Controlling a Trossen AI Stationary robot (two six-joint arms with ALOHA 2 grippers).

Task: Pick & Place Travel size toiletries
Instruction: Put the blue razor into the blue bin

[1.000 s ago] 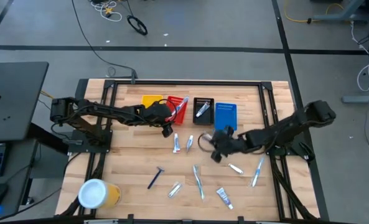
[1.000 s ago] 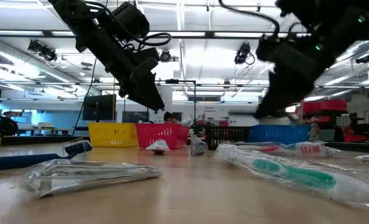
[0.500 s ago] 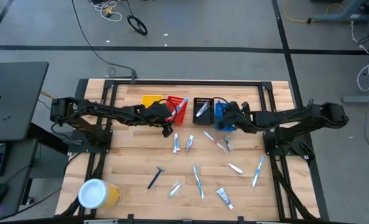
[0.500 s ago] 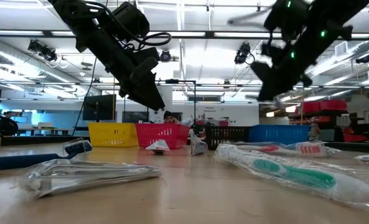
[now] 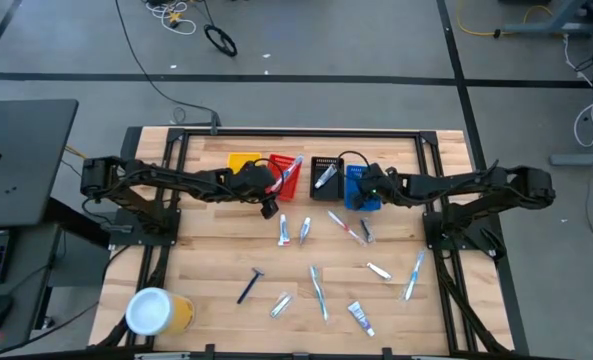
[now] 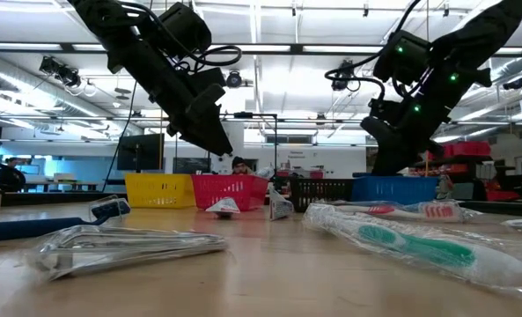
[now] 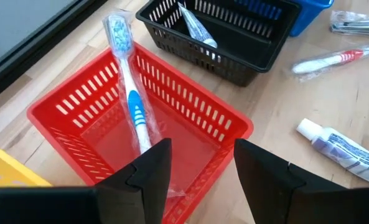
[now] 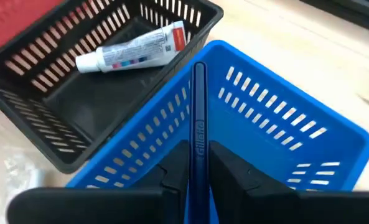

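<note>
A: Right, the right hand is pinching a dark blue razor by its handle, fingers closed tight on either side of it.

B: And where is that razor pointing?

A: Straight forward out of the grip, its long axis running away from the wrist, out over the blue bin. Going by the wrist view, the handle is sitting over the bin's open inside, the far end reaching toward the far corner.

B: So the drop is close?

A: I'd judge so. From overhead the right hand is hovering right at the blue bin in the back row. The release wants the whole length over the opening, not across the rim.

B: What's sitting just beyond?

A: The black bin, with a white tube lying inside it.

B: And the other arm?

A: The left hand is waiting open and empty above the red bin, where a blue and white toothbrush is leaning against the wall. It's well apart from the blue bin, so the right arm is plainly the nearer one.

B: The rest?

A: More toiletries are lying scattered across the wooden surface, a red toothbrush nearest the bins.
</note>
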